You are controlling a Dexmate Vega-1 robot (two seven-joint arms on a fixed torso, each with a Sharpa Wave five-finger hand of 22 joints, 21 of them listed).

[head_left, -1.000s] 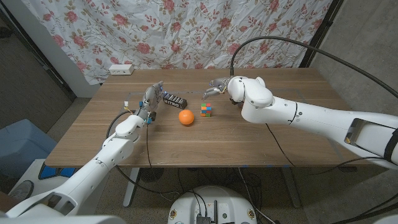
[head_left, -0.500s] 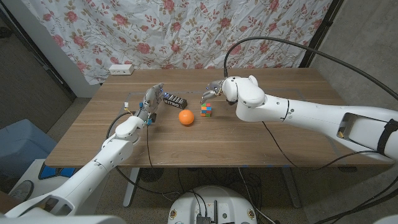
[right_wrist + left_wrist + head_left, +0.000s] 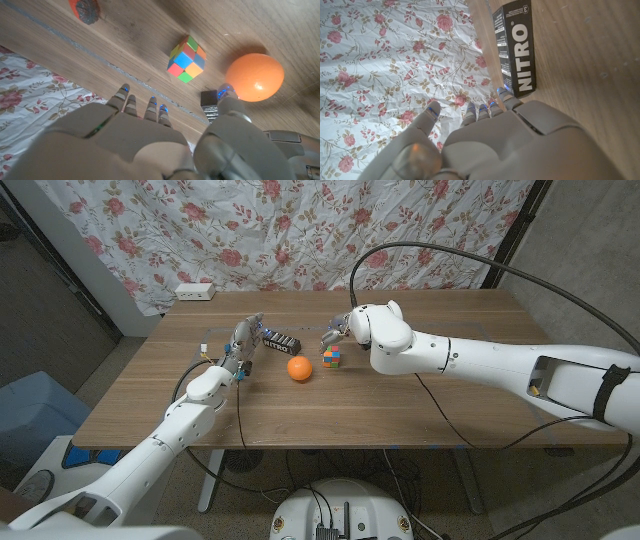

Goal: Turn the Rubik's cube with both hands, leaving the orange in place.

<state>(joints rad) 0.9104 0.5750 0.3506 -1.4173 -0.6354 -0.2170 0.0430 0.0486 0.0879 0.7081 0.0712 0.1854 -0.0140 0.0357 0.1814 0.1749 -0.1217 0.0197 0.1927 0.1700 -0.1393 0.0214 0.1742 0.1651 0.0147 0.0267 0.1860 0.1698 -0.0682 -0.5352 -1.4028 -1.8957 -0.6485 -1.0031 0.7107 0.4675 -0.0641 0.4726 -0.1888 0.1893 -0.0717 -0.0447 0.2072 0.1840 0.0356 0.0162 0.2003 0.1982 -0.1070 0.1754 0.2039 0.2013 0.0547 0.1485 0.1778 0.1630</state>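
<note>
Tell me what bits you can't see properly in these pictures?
- Rubik's cube: head view, too small to read its colour pattern.
- Right hand: head view, mostly hidden behind its own wrist; fingers apart in the right wrist view.
- Black NITRO box: left wrist view, far end cut off by the edge.
- Orange: right wrist view, thumb covers part.

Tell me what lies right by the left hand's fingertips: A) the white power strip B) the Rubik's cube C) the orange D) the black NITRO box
D: the left wrist view shows the left hand with its fingertips at the end of the black NITRO box.
</note>
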